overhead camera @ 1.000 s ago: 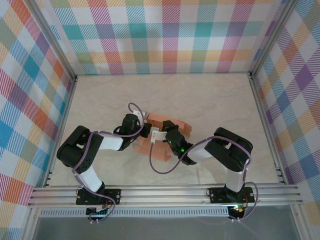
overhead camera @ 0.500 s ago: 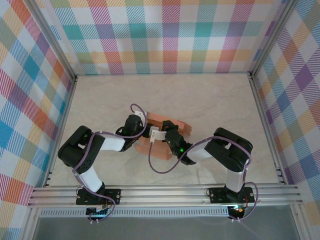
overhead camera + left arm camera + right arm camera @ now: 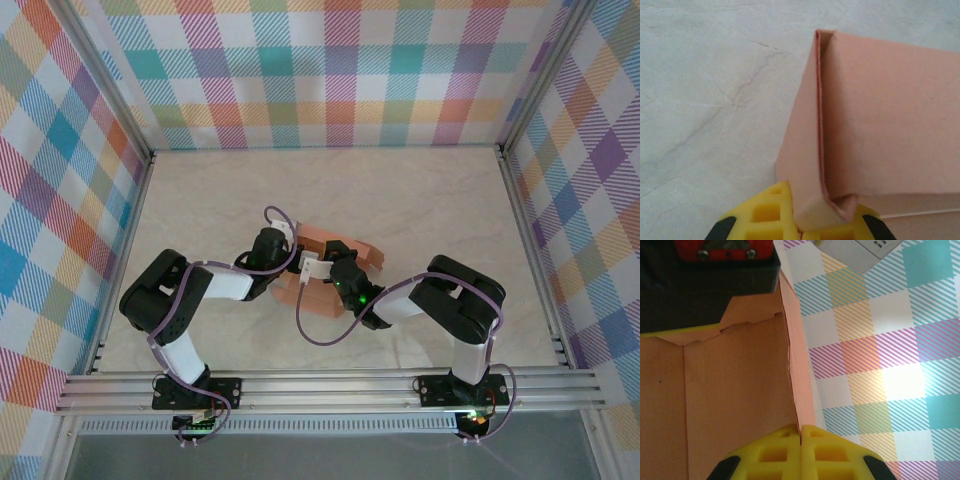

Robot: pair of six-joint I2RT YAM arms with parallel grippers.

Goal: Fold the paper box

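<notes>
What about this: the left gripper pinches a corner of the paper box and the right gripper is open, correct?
Not quite: the right gripper is shut, pinching a wall of the paper box, as the right wrist view shows. The left gripper does pinch a corner.

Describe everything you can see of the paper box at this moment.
The paper box is thin, matte salmon-orange cardboard, only partly folded. Flat panels meet at sharp creases, one flap is doubled over along an edge, and an inner panel shows a jagged tab edge. It sits near the middle of the pale marbled table, between the two arms. The left fingers pinch a folded corner, and the right fingers are shut on the edge of a raised wall.
</notes>
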